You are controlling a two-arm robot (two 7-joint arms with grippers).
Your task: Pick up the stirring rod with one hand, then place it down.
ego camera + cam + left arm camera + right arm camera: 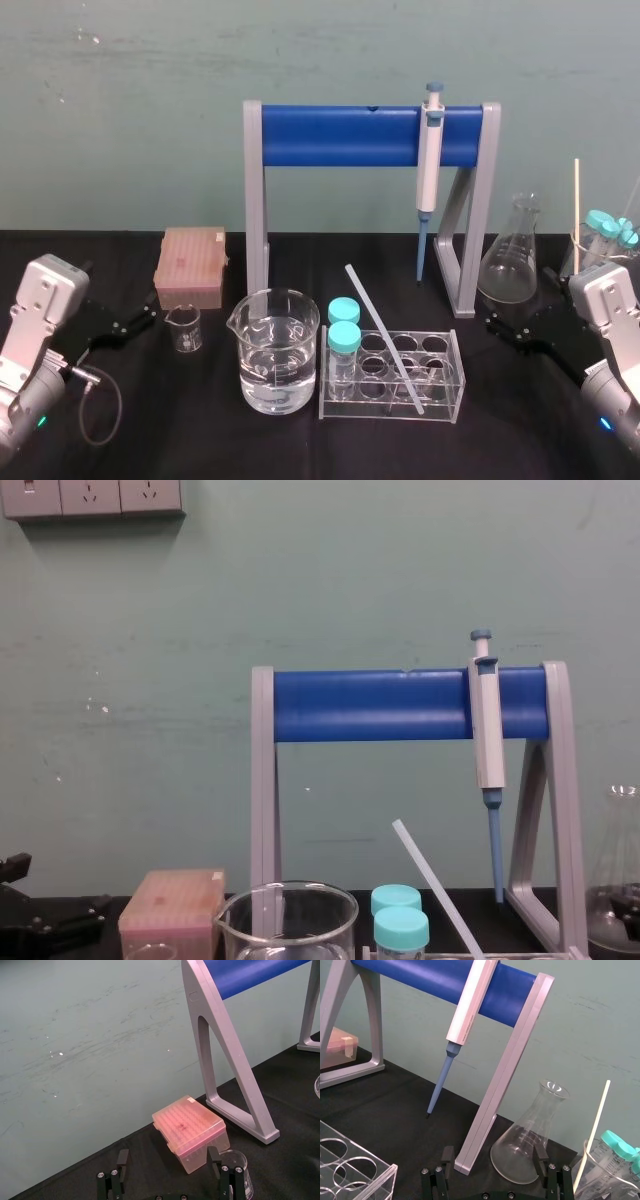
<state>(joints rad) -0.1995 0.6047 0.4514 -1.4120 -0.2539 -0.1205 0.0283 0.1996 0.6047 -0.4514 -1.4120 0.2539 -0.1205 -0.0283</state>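
The stirring rod (385,340), thin and translucent white, leans at a slant in the clear tube rack (452,395), its upper end pointing back and to the left; in the chest view the stirring rod (432,882) rises beside the teal caps. My left gripper (140,318) rests low at the table's left, open and empty, its fingers (122,1160) facing the pink box. At the right edge my right gripper (503,326) stands open with nothing in it, its fingers (540,1154) framing the flask's base. Both hands are well away from the rod.
A grey stand with a blue bar (340,136) carries a hanging pipette (430,165). In front stand a large beaker of water (278,352), a small beaker (184,328), a pink tip box (191,264) and two teal-capped tubes (343,330). A conical flask (512,255) and a beaker of capped tubes (610,235) sit at the right.
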